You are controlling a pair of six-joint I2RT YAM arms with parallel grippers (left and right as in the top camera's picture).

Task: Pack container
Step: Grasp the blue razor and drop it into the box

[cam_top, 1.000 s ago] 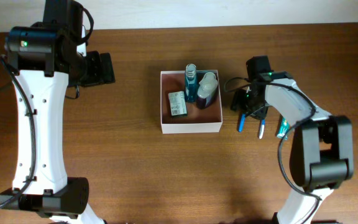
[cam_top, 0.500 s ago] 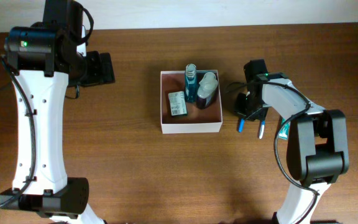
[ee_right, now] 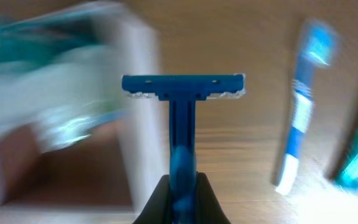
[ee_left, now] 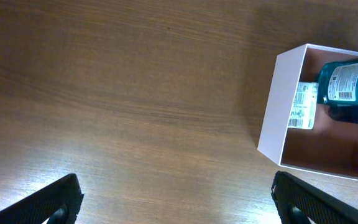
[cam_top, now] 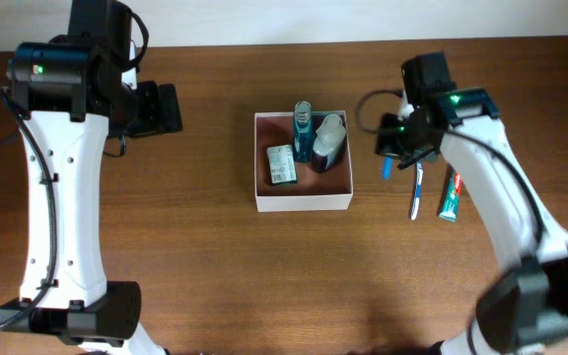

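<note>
Two fingers, my right gripper (ee_right: 180,190), clenched on a blue razor (ee_right: 183,93): wrist camera shows its head, overhead only a stub near the container (cam_top: 302,203); left gripper (ee_left: 178,202) released.

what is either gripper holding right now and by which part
The right gripper pinches a blue razor by the middle of its handle. The left gripper is open, empty.
</note>
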